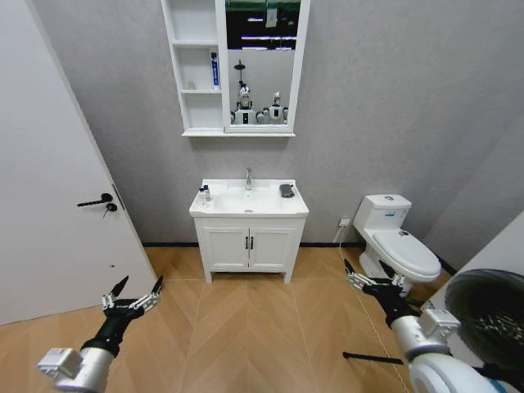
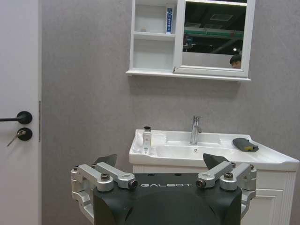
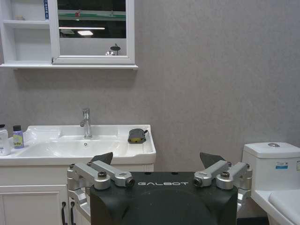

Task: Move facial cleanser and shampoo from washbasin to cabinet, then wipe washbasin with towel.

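Note:
The white washbasin (image 1: 248, 210) with a chrome tap (image 1: 249, 178) stands against the far wall across the floor. Two small bottles (image 1: 203, 193) stand on its left rim, one white (image 3: 3, 141) and one purple (image 3: 18, 137); I cannot tell which is the facial cleanser and which the shampoo. The dark towel (image 1: 286, 190) lies on the right rim. Above hangs the cabinet (image 1: 190, 57) beside a mirror, with a blue and white tube (image 1: 214, 70) on a shelf. My left gripper (image 1: 141, 286) and right gripper (image 1: 372, 277) hover low and open, far from the basin and holding nothing.
A white two-door vanity (image 1: 248, 247) carries the basin. A white door (image 1: 49, 205) with a black handle is at the left, and a white toilet (image 1: 401, 241) at the right. Bare wooden floor (image 1: 246, 327) lies between me and the vanity.

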